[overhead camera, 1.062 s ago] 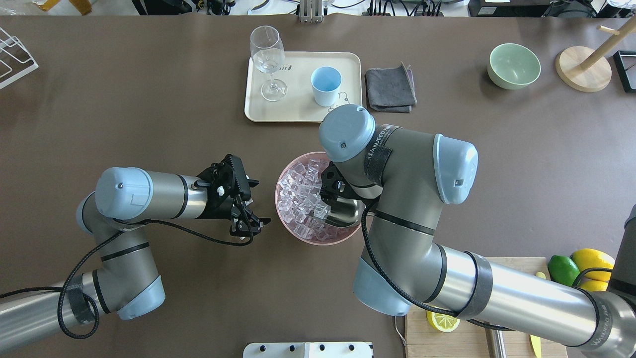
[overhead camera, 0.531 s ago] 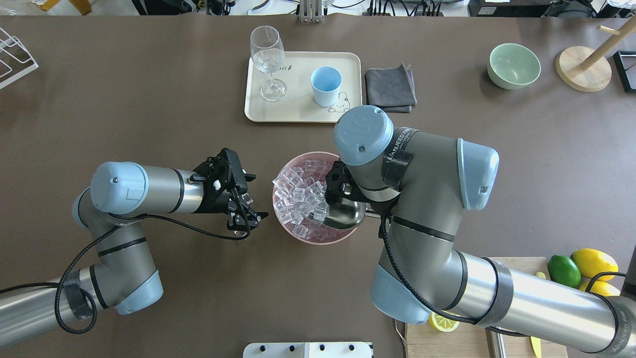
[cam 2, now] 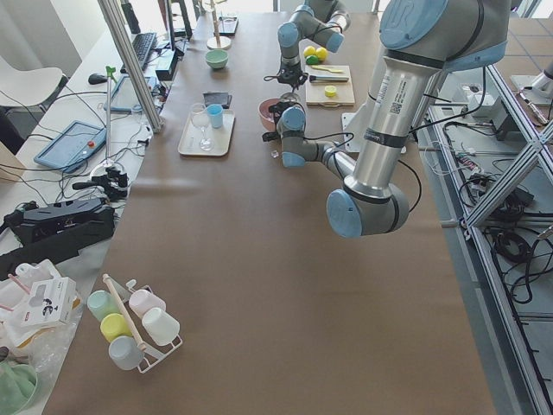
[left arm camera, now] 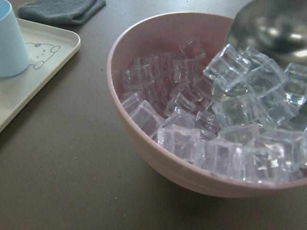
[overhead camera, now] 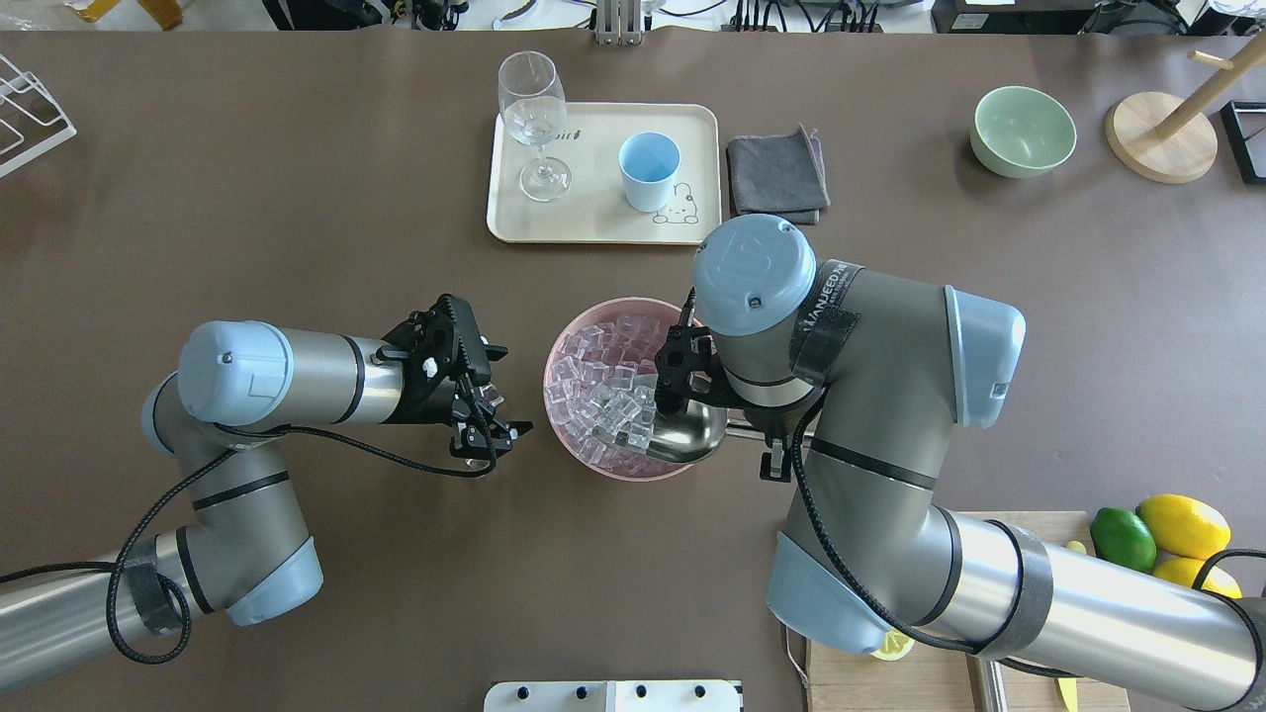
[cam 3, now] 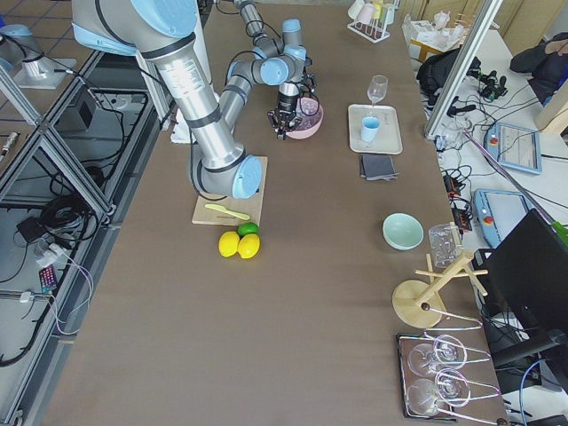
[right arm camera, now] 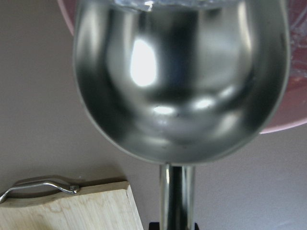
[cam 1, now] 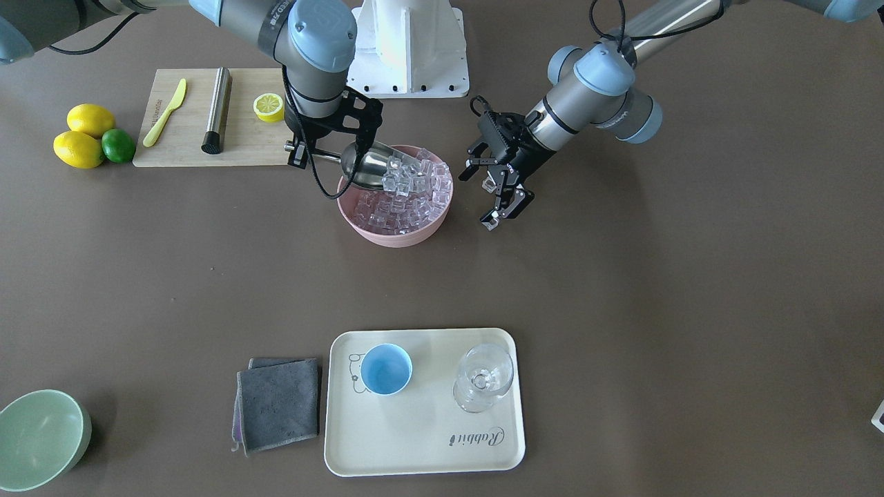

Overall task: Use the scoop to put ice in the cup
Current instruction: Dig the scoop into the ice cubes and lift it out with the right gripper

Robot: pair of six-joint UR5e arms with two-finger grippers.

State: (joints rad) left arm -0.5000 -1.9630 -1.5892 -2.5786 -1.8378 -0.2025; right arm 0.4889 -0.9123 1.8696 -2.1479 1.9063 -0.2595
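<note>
1. Shiny stainless-steel scoop (cam 1: 368, 168), deep rounded trough, thin straight handle: top centre of the front-facing view, lying across the upper-left rim of the bowl. The open mouth faces into the bowl with cubes piled against it. The back of the trough is bare in the right wrist view
2. Right hand (cam 1: 304, 149): fingers clamped on the scoop's handle, just left of the bowl in the front-facing view
3. Small clear glassy ice cubes (cam 1: 407, 197): heaped in the bowl, several stacked at the scoop's mouth
4. Round pink bowl (cam 1: 395, 238): upright on the brown tabletop (cam 1: 621, 310), between the two hands
5. Left hand (overhead camera: 509, 391): fingers apart, nothing between them, just beside the bowl's left side in the overhead view and not touching it
6. Small round light-blue cup (cam 1: 386, 369): upright on the left half of the tray, bottom centre of the front-facing view, well apart from the bowl
7. Cream rectangular tray (cam 1: 421, 449): flat on the tabletop
8. Clear stemmed glass (cam 1: 483, 378): upright on the tray, right of the cup
9. Folded grey cloth (cam 1: 278, 404): just left of the tray
10. Pale green bowl (cam 1: 38, 438): lower-left corner
11. Wooden cutting board (cam 1: 186, 148): upper left, carrying a yellow knife (cam 1: 164, 112), a steel cylinder with a black end (cam 1: 216, 109) and a half lemon (cam 1: 268, 107)
12. Two lemons (cam 1: 79, 148) and a green lime (cam 1: 118, 145): huddled together off the board's left edge
</note>
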